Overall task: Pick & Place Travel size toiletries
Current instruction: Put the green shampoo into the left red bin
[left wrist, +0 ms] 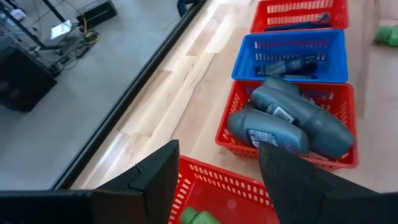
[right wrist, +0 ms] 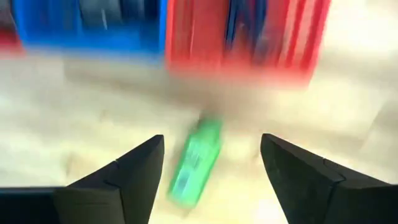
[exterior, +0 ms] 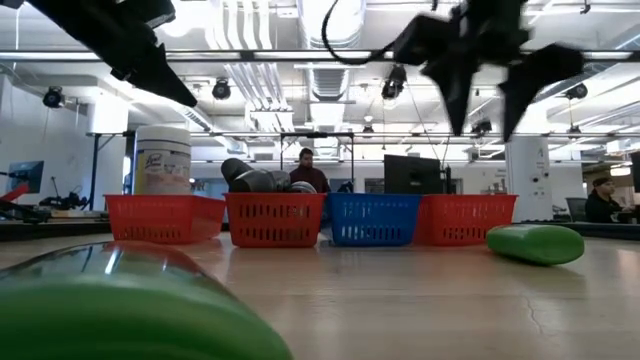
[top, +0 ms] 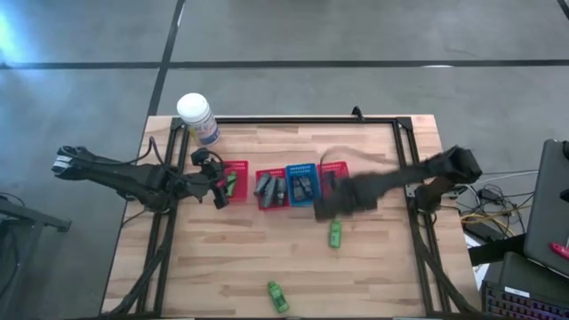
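Four slotted baskets stand in a row mid-table. The leftmost red basket (top: 236, 181) holds a green bottle (left wrist: 199, 217); my left gripper (left wrist: 217, 180) hovers open above it. The second red basket (left wrist: 286, 134) holds grey rounded tubes (left wrist: 292, 118). The blue basket (left wrist: 292, 56) holds dark tubes, and the far red basket (left wrist: 298, 14) thin dark razors. My right gripper (right wrist: 211, 168) is open above a green bottle (top: 335, 234) lying on the wood near the baskets. Another green bottle (top: 277, 296) lies near the table's near edge.
A big white-lidded jar (top: 197, 117) stands at the table's far left corner. A black frame (top: 302, 120) runs along the table's far and side edges. Bare wood lies between the baskets and the near edge. People sit in the room behind.
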`<state>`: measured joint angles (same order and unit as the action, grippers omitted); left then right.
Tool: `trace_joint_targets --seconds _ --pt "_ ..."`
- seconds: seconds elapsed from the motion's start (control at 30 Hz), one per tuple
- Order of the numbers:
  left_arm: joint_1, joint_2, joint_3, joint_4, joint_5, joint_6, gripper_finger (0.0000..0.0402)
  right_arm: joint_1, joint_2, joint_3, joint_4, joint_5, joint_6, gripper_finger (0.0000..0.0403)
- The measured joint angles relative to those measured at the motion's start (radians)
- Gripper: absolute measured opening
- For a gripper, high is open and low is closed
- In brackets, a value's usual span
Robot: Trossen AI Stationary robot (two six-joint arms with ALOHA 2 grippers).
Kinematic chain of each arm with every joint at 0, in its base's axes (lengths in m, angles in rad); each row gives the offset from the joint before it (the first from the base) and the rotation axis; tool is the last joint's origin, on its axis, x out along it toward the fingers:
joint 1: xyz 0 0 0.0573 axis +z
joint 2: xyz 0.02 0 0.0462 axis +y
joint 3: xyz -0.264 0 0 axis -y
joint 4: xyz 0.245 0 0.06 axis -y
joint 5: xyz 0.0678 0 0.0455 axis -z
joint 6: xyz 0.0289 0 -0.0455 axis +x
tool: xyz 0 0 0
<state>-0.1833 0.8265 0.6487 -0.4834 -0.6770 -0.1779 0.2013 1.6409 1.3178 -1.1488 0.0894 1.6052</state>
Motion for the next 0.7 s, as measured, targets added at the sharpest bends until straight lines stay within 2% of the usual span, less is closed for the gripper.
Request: trace_joint_targets --seconds 0.1,0.2,0.5,0.6,0.7 --pt "-0.001 0.0 0.0 0.001 0.016 0.0 0.0222 0.127 0.049 -0.019 0.098 -0.021 0.239 0.0275" --pt "-0.001 0.0 0.0 0.001 0.036 0.016 0.0222 0.179 0.132 -0.024 0.154 -0.037 0.35 0.0286" --pt "-0.001 0.0 0.001 0.001 0.086 0.052 0.0222 0.174 0.307 -0.018 0.184 -0.091 0.308 0.032" --pt "-0.001 0.0 0.001 0.001 0.086 0.052 0.0222 0.174 0.323 -0.024 0.196 -0.099 0.292 0.0299" --pt "-0.001 0.0 0.001 0.001 0.086 0.052 0.0222 0.162 0.331 -0.035 0.228 -0.099 0.259 0.0251"
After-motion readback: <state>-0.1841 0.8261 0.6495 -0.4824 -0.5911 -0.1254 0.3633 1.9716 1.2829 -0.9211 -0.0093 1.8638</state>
